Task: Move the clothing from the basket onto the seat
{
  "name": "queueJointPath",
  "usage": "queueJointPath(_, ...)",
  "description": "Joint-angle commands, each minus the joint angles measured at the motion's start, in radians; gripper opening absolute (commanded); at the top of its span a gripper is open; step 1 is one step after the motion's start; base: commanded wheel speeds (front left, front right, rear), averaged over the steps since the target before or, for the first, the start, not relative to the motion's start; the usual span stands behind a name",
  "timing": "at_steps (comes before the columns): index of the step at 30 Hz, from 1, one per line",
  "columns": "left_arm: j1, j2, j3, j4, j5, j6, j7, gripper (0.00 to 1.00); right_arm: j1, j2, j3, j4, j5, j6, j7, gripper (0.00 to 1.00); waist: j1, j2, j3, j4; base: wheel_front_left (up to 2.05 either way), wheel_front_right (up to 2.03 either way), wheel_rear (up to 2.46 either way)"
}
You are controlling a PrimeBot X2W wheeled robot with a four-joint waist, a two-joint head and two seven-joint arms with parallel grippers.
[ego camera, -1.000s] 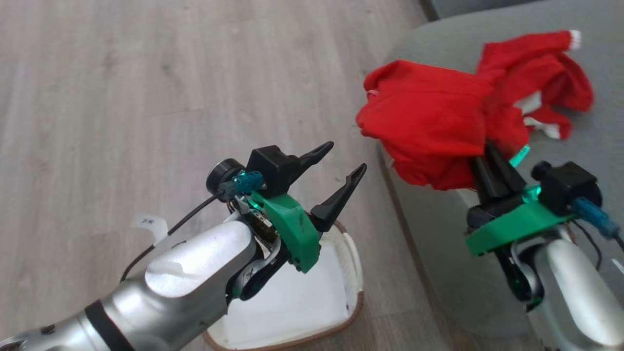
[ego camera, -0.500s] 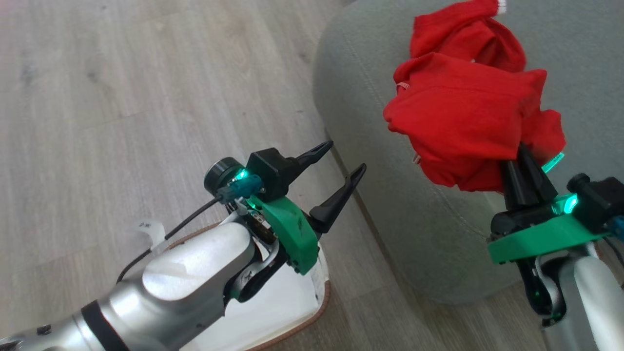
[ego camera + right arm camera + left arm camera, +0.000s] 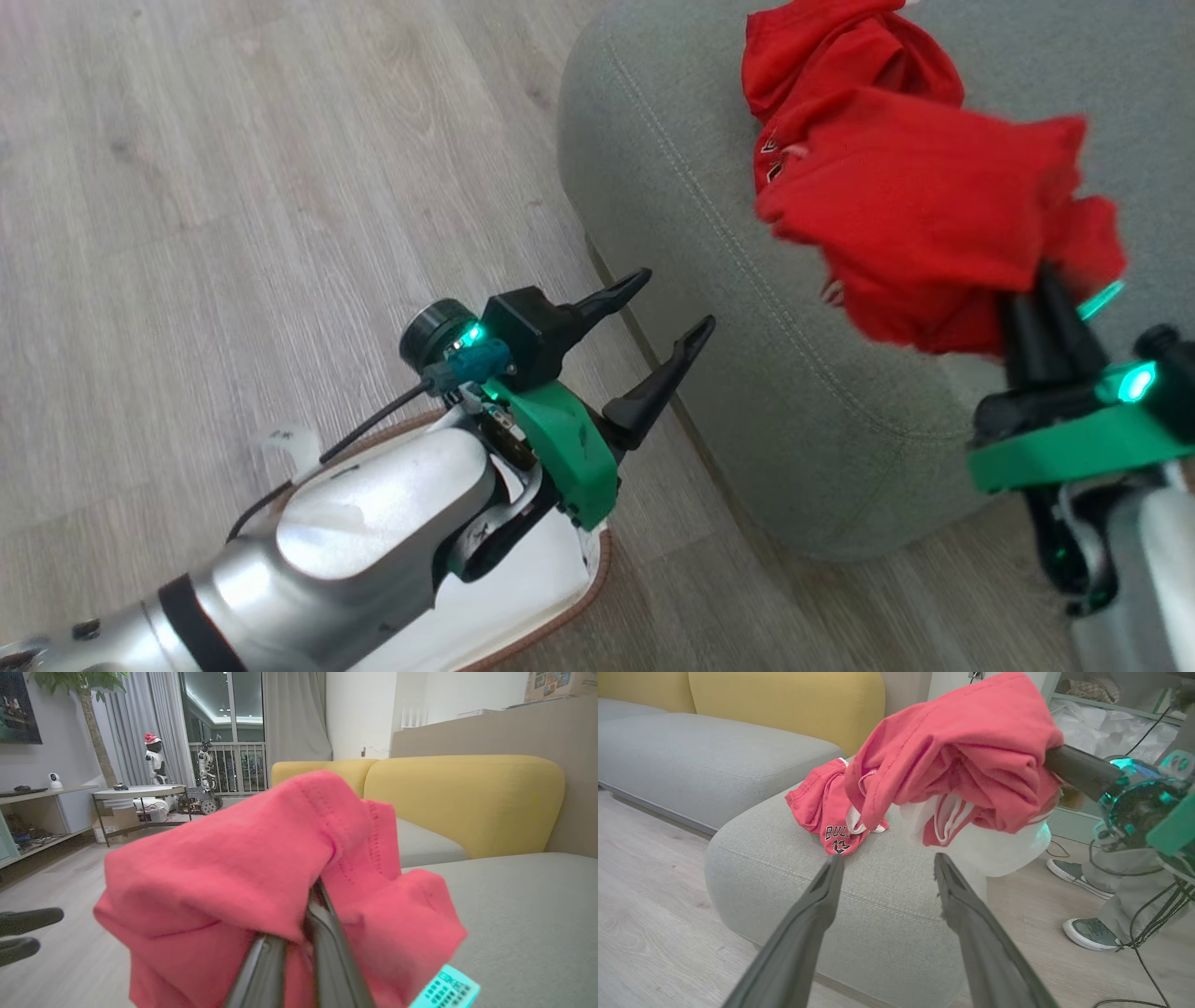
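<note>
My right gripper [image 3: 1041,285] is shut on a plain red garment [image 3: 924,215], which it holds bunched up above the grey-green seat [image 3: 672,196]. The wrist view shows its fingers [image 3: 322,924] pinching the fabric [image 3: 243,872]. The red jersey [image 3: 822,807] with "BULLS" lettering lies crumpled on the seat [image 3: 878,905] behind it, also seen as the jersey [image 3: 831,56] at the top of the head view. A white piece shows under the held garment [image 3: 962,751]. My left gripper [image 3: 674,299] stands open over the floor beside the seat, above the basket [image 3: 602,569].
A grey sofa [image 3: 700,760] with yellow back cushions [image 3: 467,798] stands beyond the seat. A person's shoes [image 3: 1087,933] and loose cables are on the wooden floor [image 3: 233,187] to the right. A round table [image 3: 140,793] and shelves are farther off.
The camera has turned, shifting the seat left in the picture. My right gripper has carried the red garment from the seat's edge to above its top. The left gripper stays open.
</note>
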Motion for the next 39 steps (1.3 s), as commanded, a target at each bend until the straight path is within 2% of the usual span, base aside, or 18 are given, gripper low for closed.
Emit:
queueJointPath(1, -0.057, 0.022, 0.042, -0.031, 0.009, 0.003, -0.01, 1.0, -0.059, -0.024, -0.003, -0.045, 0.001, 0.0, 0.002, 0.0, 0.0, -0.0001, 0.008, 0.002, 0.0, 0.0, 0.0)
queueJointPath(9, -0.094, 0.024, 0.035, -0.086, 0.033, 0.009, 0.005, 1.0, -0.212, -0.111, -0.08, -0.008, 0.018, 0.0, 0.033, 0.0, 0.0, -0.0001, 0.082, 0.029, 0.0, 0.0, 0.0)
queueJointPath(17, -0.156, 0.047, 0.035, -0.158, 0.058, 0.011, 0.048, 1.0, -0.389, -0.209, -0.172, 0.12, 0.056, 0.0, 0.042, 0.0, 0.0, -0.0001, 0.207, 0.065, 0.0, 0.0, 0.0)
queueJointPath(24, -0.217, 0.069, 0.041, -0.208, 0.079, 0.007, 0.082, 1.0, -0.527, -0.288, -0.247, 0.288, 0.067, 0.0, 0.046, 0.0, 0.0, -0.0001, 0.328, 0.106, 0.0, 0.0, 0.0)
queueJointPath(29, -0.257, 0.08, 0.048, -0.232, 0.091, 0.003, 0.1, 1.0, -0.627, -0.338, -0.262, 0.429, 0.054, 0.0, 0.036, 0.0, 0.0, -0.0001, 0.403, 0.136, 0.0, 0.0, 0.0)
queueJointPath(39, -0.295, 0.08, 0.061, -0.241, 0.096, -0.003, 0.102, 1.0, -0.763, -0.379, -0.255, 0.651, -0.035, 0.0, 0.109, 0.0, 0.0, -0.0001, 0.486, 0.196, 0.0, 0.0, 0.0)
